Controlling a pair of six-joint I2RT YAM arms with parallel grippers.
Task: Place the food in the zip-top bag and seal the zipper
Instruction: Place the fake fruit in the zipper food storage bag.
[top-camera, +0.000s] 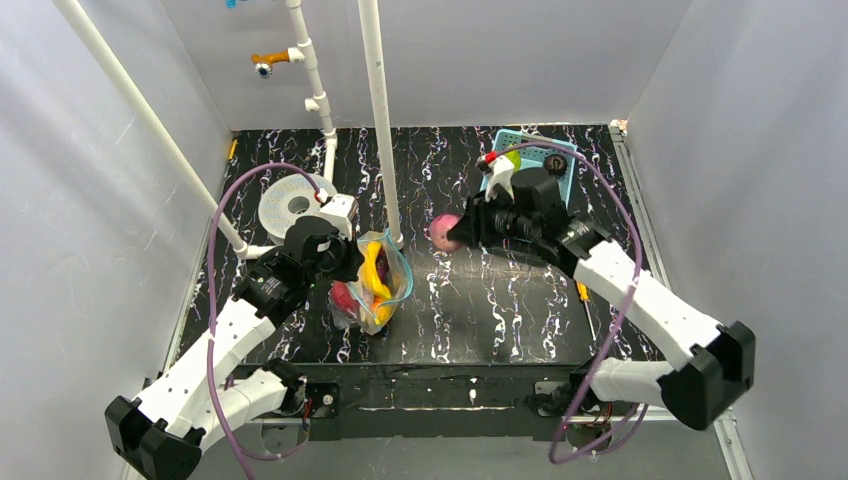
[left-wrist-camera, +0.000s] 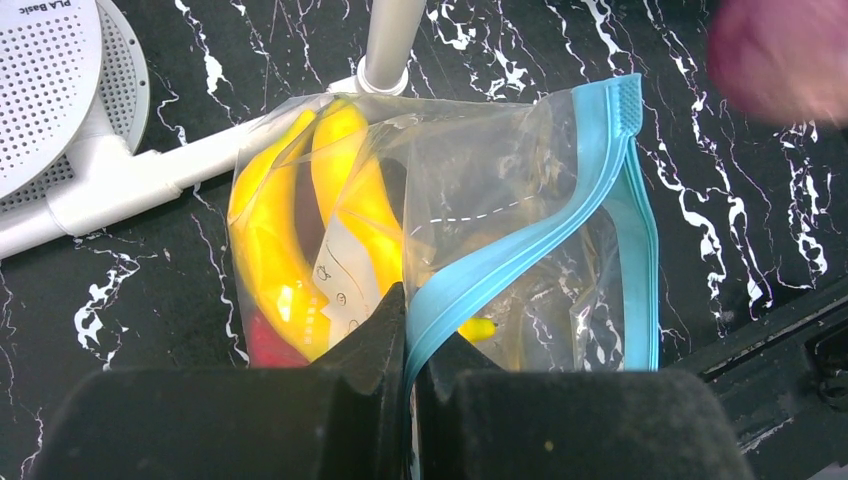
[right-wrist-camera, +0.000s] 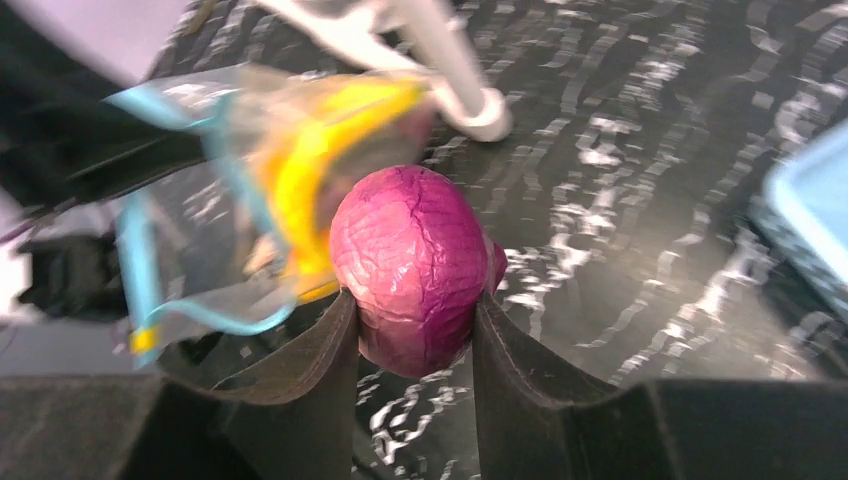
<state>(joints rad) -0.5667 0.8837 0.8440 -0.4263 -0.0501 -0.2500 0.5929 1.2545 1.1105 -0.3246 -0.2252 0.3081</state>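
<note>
Left gripper (left-wrist-camera: 405, 335) pinches zipper (left-wrist-camera: 520, 250); right gripper (right-wrist-camera: 415, 315) holds magenta piece (right-wrist-camera: 410, 255), bag (left-wrist-camera: 480, 180) at 8 o'clock. Slack mouth may snag it.

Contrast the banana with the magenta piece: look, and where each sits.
The banana is yellow, long and curved; the magenta piece is round. The banana lies inside the zip-top bag; the magenta piece is outside it, gripped by the right end effector. Both are shiny food pieces.

I see my left arm (top-camera: 215, 345) and right arm (top-camera: 650, 300) in white shells, black joints, looping purple cables (top-camera: 212, 270); left end effector (left-wrist-camera: 408, 335) and right end effector (right-wrist-camera: 415, 325) matte black.
</note>
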